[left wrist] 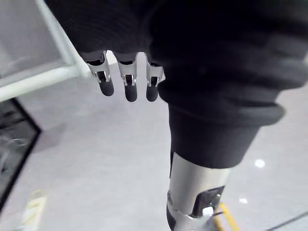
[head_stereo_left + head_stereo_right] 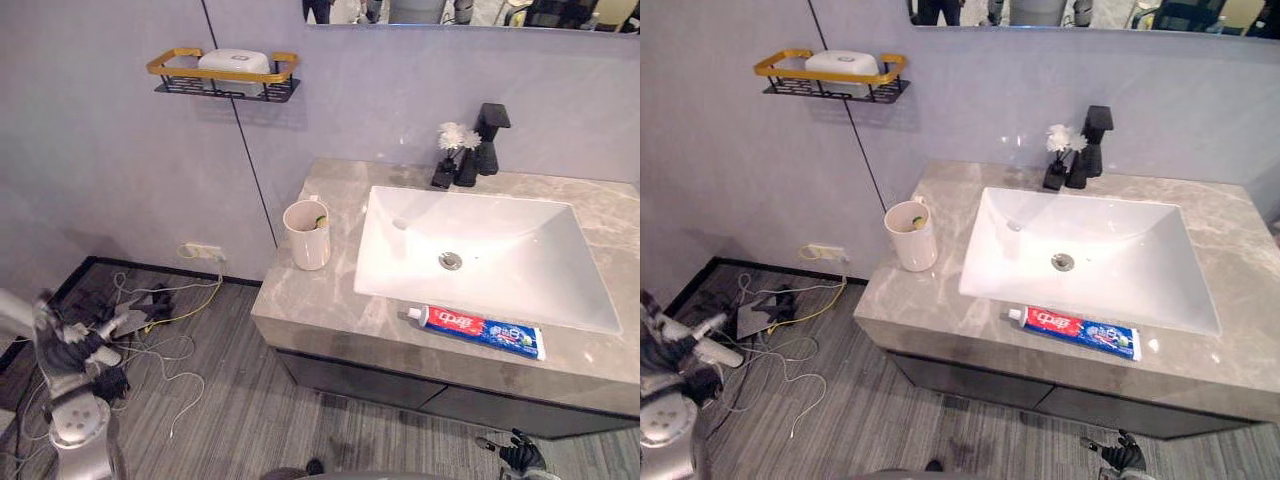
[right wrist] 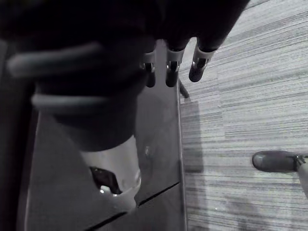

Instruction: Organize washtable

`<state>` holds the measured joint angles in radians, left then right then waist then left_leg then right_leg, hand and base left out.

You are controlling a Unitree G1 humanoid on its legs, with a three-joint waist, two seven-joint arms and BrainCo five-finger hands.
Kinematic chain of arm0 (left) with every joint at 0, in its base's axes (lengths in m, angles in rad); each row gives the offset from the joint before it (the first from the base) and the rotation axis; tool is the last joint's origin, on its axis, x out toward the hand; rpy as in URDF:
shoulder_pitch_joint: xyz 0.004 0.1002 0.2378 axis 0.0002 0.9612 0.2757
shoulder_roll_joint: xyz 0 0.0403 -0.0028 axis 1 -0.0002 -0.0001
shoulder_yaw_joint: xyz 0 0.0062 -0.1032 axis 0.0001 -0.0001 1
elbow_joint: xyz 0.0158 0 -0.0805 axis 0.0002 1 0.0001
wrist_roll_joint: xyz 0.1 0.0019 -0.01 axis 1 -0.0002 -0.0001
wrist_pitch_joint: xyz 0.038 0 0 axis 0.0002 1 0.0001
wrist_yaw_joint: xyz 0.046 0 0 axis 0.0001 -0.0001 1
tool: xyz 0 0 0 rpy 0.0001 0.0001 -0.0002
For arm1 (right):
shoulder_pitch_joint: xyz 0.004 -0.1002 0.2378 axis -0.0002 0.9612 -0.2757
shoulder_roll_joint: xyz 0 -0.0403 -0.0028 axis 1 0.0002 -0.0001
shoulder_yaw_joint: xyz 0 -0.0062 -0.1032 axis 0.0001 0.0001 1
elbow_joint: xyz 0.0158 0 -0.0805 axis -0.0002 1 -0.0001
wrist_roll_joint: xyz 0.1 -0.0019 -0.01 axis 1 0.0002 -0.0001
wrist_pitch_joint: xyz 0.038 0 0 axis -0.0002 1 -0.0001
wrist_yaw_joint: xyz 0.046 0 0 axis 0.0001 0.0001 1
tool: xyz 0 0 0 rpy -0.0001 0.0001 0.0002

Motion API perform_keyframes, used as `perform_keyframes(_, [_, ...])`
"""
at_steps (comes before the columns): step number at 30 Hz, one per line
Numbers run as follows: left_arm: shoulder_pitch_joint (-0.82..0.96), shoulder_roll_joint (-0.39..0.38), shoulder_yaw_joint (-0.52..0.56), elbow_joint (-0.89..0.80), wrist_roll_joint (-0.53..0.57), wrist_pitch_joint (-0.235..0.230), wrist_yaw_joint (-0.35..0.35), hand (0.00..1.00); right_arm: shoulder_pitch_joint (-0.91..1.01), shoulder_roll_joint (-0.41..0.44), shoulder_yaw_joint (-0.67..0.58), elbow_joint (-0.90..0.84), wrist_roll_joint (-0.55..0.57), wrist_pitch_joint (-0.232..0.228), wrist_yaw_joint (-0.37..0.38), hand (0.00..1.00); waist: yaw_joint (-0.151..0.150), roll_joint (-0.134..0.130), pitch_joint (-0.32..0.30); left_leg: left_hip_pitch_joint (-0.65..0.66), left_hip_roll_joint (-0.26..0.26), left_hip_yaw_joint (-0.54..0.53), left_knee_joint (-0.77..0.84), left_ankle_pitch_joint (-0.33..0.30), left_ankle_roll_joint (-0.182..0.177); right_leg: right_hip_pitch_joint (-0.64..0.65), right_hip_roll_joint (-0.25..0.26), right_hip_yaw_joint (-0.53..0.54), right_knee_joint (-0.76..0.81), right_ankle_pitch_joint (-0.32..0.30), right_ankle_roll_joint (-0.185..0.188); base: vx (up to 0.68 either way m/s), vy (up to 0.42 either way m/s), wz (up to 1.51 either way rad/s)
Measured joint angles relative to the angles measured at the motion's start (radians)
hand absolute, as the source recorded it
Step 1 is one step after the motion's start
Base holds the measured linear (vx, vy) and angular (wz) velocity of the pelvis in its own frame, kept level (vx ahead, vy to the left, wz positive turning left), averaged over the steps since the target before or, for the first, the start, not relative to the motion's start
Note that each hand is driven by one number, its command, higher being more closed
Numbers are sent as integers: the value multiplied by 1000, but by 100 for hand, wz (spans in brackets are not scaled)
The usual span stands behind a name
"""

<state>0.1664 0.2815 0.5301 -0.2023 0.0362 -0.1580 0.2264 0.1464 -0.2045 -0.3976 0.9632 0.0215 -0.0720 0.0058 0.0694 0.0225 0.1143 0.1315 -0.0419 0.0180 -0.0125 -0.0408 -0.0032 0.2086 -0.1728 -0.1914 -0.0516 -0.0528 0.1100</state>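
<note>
A red, white and blue toothpaste tube (image 2: 478, 331) lies flat on the marble washtable (image 2: 310, 315), along the front rim of the white sink (image 2: 560, 300). A cream cup (image 2: 307, 236) stands upright at the counter's left end, with something small and green inside it. My left hand (image 2: 68, 345) hangs low over the floor, far left of the counter; its fingers (image 1: 129, 85) are straight and hold nothing. My right hand (image 2: 521, 455) is down in front of the cabinet, below the counter's front edge, with relaxed, empty fingers (image 3: 169, 72).
A black faucet (image 2: 490, 135) and a small black vase of white flowers (image 2: 449, 152) stand behind the sink. A gold-rimmed wire shelf (image 2: 222, 78) on the wall holds a white soap box. Loose cables (image 2: 165, 330) lie on the floor left of the dark cabinet (image 2: 360, 380).
</note>
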Motion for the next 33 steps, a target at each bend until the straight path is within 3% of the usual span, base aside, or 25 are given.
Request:
perform_keyframes(7, [-120,36,-238,-229,145,-38,14,0,18,20,17,6,20,0,20,0,-9,4,3,-33,3,-16,56,-21,-8,-12,-3,-9,32,-13,5,-61,-17,7])
perform_keyframes(14, [-271,110,-511,-261,293,-48,-12,0,13,24,59,34,29,-1,22,0,-55,-11,1,-46,7,-2,68,-20,-7,-33,-2,7,38,-12,5,-28,1,-6])
perform_keyframes(19, [-415,119,-717,-240,333,-47,-55,0,11,26,60,34,47,-1,22,0,-77,-27,10,-50,9,18,81,-27,-1,-40,-2,30,37,-6,7,7,11,-12])
perform_keyframes(24, [-513,116,-821,-158,352,-45,-116,0,-2,27,61,33,48,-1,23,0,-109,-27,8,-68,11,38,85,-30,-1,-71,-2,53,47,-5,8,-3,12,-11])
perform_keyframes(33, [-613,61,-1035,16,394,-35,-171,0,-5,26,59,26,49,1,22,0,-117,-27,7,-86,9,38,90,-31,0,-92,-4,58,53,-5,9,2,2,-2])
